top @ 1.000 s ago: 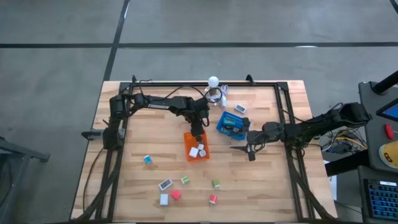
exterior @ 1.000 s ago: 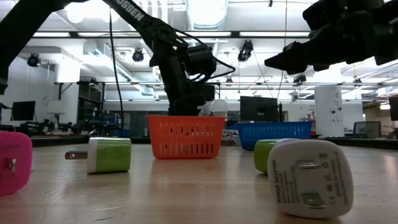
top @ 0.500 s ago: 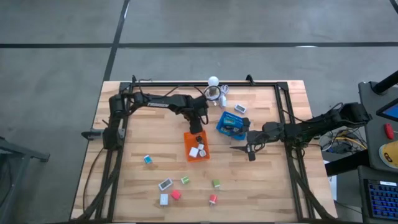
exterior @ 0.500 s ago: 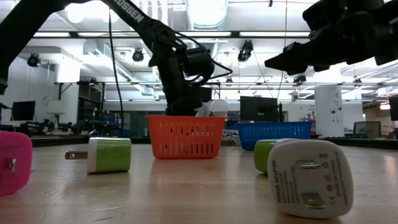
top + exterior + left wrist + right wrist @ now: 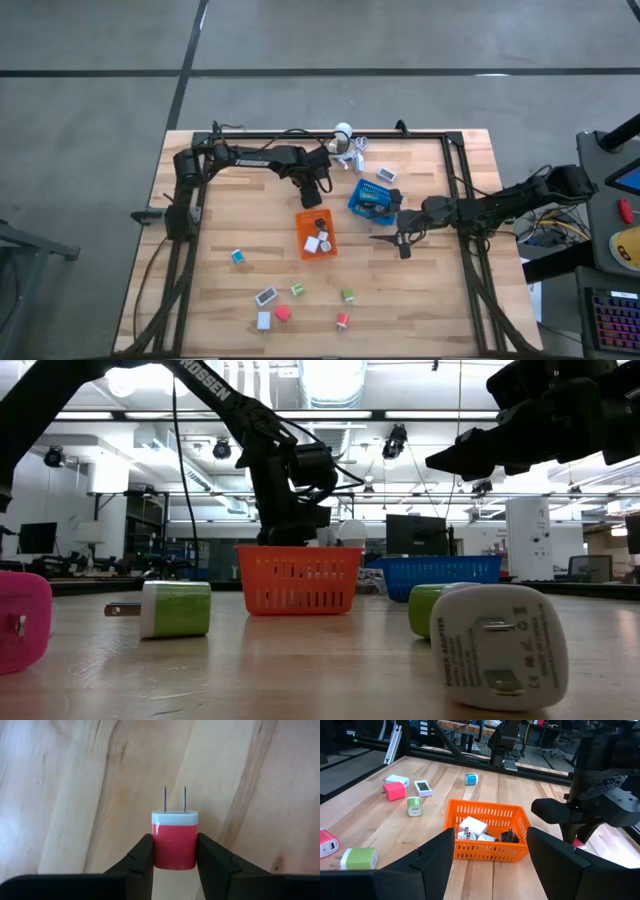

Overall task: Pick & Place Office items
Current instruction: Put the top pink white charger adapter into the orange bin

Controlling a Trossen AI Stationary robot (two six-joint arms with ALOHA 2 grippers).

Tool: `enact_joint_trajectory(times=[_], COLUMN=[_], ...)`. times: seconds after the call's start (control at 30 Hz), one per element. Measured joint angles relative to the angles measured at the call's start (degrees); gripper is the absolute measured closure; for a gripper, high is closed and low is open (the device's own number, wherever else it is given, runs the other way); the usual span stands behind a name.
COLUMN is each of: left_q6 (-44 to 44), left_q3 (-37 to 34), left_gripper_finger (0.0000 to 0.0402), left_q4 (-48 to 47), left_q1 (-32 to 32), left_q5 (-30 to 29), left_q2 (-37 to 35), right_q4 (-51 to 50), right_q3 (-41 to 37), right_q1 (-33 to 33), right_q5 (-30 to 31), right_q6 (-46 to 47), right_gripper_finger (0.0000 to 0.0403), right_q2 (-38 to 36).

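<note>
My left gripper (image 5: 175, 839) is shut on a red plug (image 5: 174, 849) with a pale face and two prongs. In the high view it hovers (image 5: 318, 192) just beyond the far end of the orange tray (image 5: 304, 228), which holds white and black pieces. My right gripper (image 5: 386, 239) hangs open in the air to the right of that tray, near the blue tray (image 5: 357, 205); its fingers (image 5: 432, 857) stand wide apart. Loose items lie flat on the near part of the table: teal (image 5: 238, 256), white (image 5: 266, 296), green (image 5: 347, 295), pink (image 5: 283, 313), red (image 5: 342, 320). My left gripper pinches the red plug by the two opposite sides of its red body (image 5: 156, 851), one finger on each. The fingers come from above, pointing down. The pale face (image 5: 174, 817) and the prongs stick out past the fingertips toward the table. The plug is lifted clear of the wood.
A white round-bulbed cluster with cables (image 5: 343, 131) stands at the far edge, close to my left arm. A small white piece (image 5: 386, 175) lies beyond the blue tray. A dark frame (image 5: 300, 136) runs around the table. Bare wood (image 5: 430, 290) lies near and to the right.
My left gripper has moved from above the far end of the orange tray toward the table's far edge and now hangs just beyond the tray. My right arm has kept still.
</note>
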Motion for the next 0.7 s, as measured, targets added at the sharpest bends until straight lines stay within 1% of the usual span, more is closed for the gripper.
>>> enact_joint_trajectory(times=[0.43, 0.57, 0.7], left_q6=[1.26, 1.84, 2.14], left_q3=[-0.06, -0.42, -0.69], left_gripper_finger=[0.0292, 0.0292, 0.0292], left_q4=[0.27, 3.55, 8.32], left_q1=[-0.03, -0.74, -1.24], left_q5=[1.62, 1.85, 2.07], left_q2=[-0.04, -0.73, -2.90], right_q4=[0.00, -0.06, -0.55], right_q3=[0.00, 0.00, -0.02], right_q1=[0.00, 0.00, 0.00], right_q5=[-0.18, -0.29, -0.43], right_q6=[0.19, 0.19, 0.18], right_gripper_finger=[0.0161, 0.0161, 0.0161], right_q2=[0.02, 0.02, 0.04])
